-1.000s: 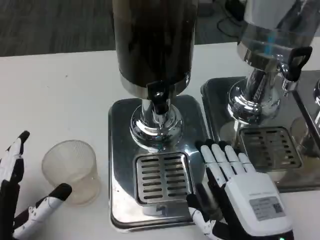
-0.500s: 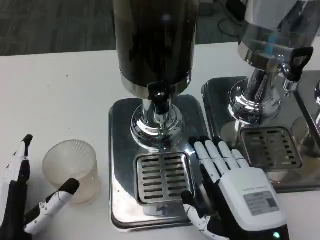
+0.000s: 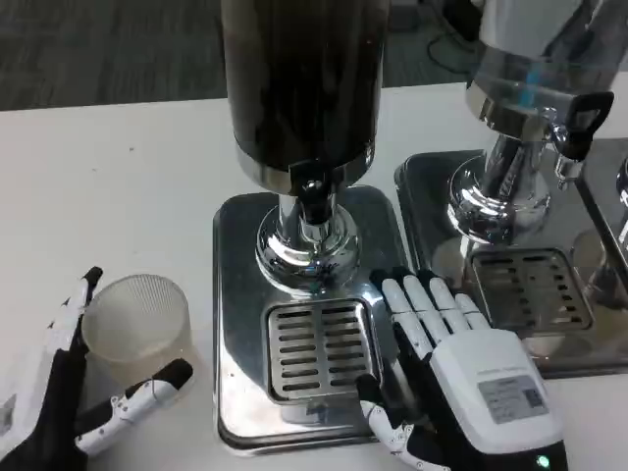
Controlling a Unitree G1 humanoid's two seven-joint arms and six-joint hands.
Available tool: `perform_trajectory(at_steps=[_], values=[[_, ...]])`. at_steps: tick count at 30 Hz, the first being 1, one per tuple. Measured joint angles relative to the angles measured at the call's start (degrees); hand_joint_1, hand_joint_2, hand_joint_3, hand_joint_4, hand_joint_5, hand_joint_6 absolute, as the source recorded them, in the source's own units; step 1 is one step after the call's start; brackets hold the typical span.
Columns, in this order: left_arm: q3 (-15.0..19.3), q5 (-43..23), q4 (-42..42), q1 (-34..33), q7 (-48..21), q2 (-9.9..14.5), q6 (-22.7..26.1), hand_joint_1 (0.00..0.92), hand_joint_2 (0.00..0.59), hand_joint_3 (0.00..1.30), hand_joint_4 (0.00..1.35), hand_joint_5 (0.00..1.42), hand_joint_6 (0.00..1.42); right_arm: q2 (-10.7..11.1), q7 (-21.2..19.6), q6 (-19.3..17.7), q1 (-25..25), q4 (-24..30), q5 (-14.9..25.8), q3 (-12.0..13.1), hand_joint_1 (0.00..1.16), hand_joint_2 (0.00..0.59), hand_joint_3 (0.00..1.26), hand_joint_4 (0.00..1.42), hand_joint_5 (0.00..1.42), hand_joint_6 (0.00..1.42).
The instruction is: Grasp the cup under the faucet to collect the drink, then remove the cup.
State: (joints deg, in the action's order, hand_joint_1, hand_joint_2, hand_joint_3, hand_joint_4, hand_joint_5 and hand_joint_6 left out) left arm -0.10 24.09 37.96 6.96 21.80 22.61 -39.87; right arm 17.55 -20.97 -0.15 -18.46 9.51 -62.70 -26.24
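A clear ribbed plastic cup (image 3: 138, 330) stands upright and empty on the white table, left of the dark drink dispenser (image 3: 302, 88). The dispenser's black faucet (image 3: 313, 196) hangs over the slotted drip grate (image 3: 319, 348); nothing stands on the grate. My left hand (image 3: 74, 392) is open at the lower left, its fingers spread around the cup's near side, one beside the cup's left rim and one at its base. Whether they touch the cup I cannot tell. My right hand (image 3: 456, 378) lies open and flat on the steel base, just right of the grate.
The dispenser's steel base tray (image 3: 235, 294) sits in the centre. A second, clear dispenser (image 3: 535, 88) with its own tray and grate (image 3: 530, 289) stands on the right. The white table (image 3: 108, 186) stretches to the left and back.
My left hand has moved right and down, closing in around the cup's near side. The right hand shifted slightly left a second ago and has since stayed still. The cup has not moved.
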Motion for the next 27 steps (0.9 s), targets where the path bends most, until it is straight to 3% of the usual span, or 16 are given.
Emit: perform_trajectory(at_steps=[11,17,22,27], values=[[-1.52,0.78,3.64,-3.65,0.72,0.00,-0.29,0.292,0.036,0.00,0.00,0.11,0.05,-0.05,0.17,0.13,-0.15,0.12,0.14,-0.01,0.32,0.430,0.03,0.00,0.00,0.06],[-2.28,1.28,4.70,-4.76,2.78,0.00,-2.39,0.335,0.049,0.00,0.01,0.26,0.27,-0.46,0.18,0.40,-0.72,0.29,0.13,-0.01,0.32,0.430,0.05,0.00,0.00,0.07],[-2.47,1.34,6.19,-5.31,4.62,0.14,-4.16,0.394,0.066,0.10,0.18,0.47,0.57,-0.65,0.21,0.62,-0.77,0.29,0.12,-0.03,0.32,0.430,0.05,0.00,0.00,0.08],[-2.84,1.37,7.80,-6.00,6.80,0.60,-5.52,0.431,0.095,0.32,0.45,0.70,0.76,-0.76,0.44,0.64,-0.77,0.29,0.12,-0.04,0.32,0.430,0.05,0.00,0.00,0.08]])
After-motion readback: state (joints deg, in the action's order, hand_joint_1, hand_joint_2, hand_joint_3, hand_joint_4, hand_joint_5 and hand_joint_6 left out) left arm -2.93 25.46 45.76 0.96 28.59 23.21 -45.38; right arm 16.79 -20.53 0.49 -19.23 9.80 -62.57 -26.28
